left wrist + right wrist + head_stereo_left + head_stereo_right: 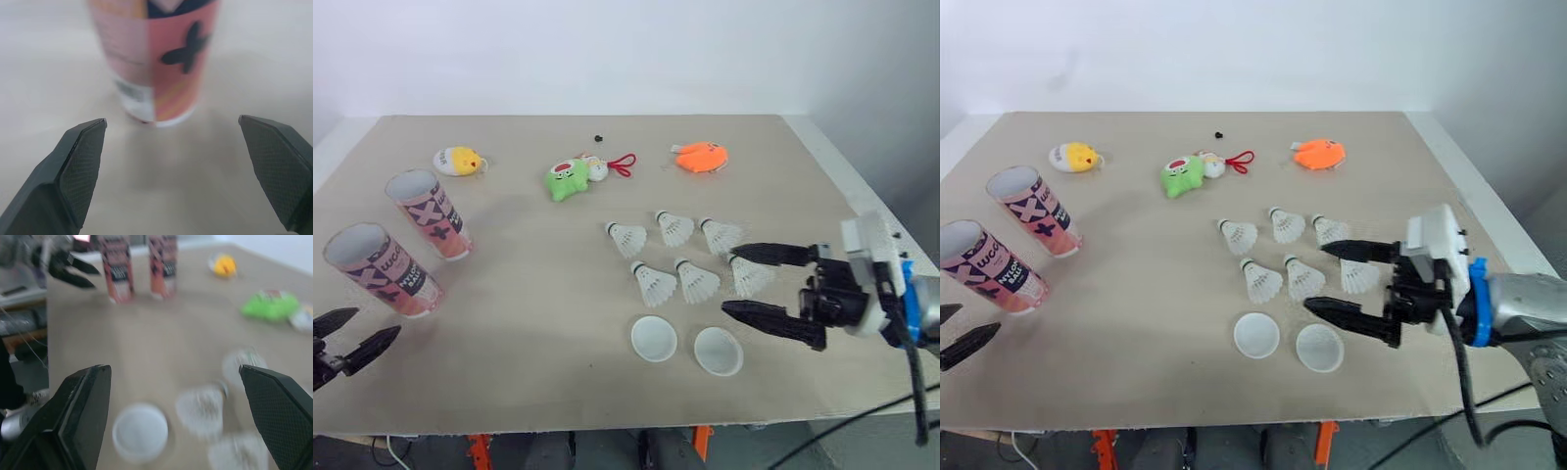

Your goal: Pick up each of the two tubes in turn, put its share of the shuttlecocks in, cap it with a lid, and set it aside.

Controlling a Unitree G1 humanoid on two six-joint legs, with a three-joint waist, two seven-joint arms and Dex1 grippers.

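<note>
**Both grippers spread wide, tubes and shuttlecocks untouched**

Clock positions are read on the head view, with 12 o'clock pointing away from the robot.

Nearest, at 8 o'clock, the left gripper [378, 321] hovers low at the table [538, 382] edge, its two black fingers splayed apart and holding nothing. At 4 o'clock the right gripper [727, 280] reaches in from the right side, its jaws also wide apart and empty. Its lower finger [769, 320] lies just beside the right-hand lid, and its upper finger points at the shuttlecocks.

Two white lids [654, 339] [718, 351] lie side by side at 5 o'clock, close together but not touching, both off the tubes.

Just past them, near the centre and toward 3 o'clock, six shuttlecocks sit in two rows of three: a near row [654, 284] [697, 282] [749, 276] and a far row [627, 238] [674, 228] [721, 236]. All rest on the table.

At 9 o'clock stand the two pink patterned tubes with open mouths. The near tube [386, 269] is directly ahead of the left gripper and lined up between its fingers in the left wrist view, but apart from them. The far tube [431, 213] stands just behind it.

Farthest, along 10 to 1 o'clock, lie a yellow toy [458, 161], a green toy [568, 179] with a red cord, a black speck [598, 138] and an orange toy [702, 157].
</note>
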